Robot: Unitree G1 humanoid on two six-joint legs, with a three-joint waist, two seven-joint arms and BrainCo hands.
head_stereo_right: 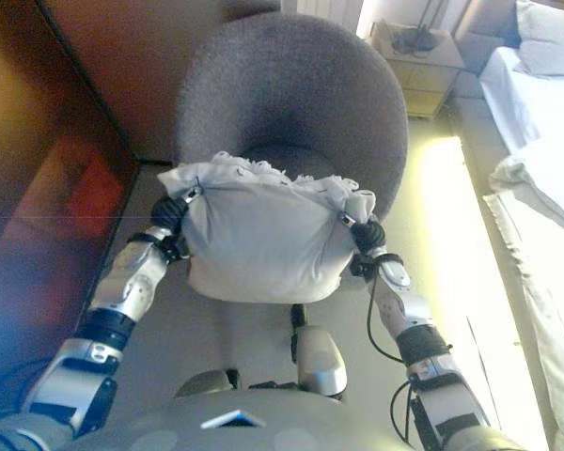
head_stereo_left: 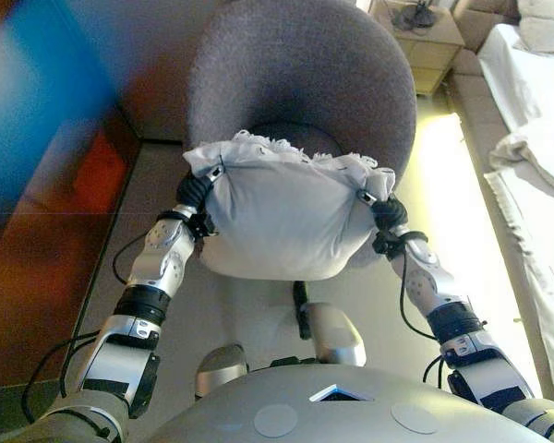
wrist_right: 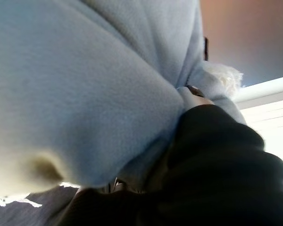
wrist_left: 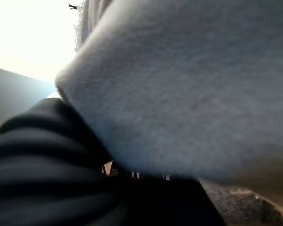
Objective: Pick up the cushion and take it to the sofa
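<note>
Between left hand [head_stereo_left: 196, 196] and right hand [head_stereo_left: 386, 214]: one cushion [head_stereo_left: 282, 217]; one armchair [head_stereo_left: 305, 74] beyond.

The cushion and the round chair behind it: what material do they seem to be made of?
The cushion looks like soft pale grey fleece-like cloth: matte, fuzzy surface, frayed white fringe along its top edge. The chair seems upholstered in coarser, darker grey woven fabric, matte and slightly speckled. Exact fibres cannot be told.

I hold the cushion [head_stereo_left: 277, 217] at frame centre between my left hand [head_stereo_left: 196, 196] and right hand [head_stereo_left: 386, 214]; the armchair [head_stereo_left: 305, 83] stands behind it, the bed [head_stereo_left: 535, 148] at right.
</note>
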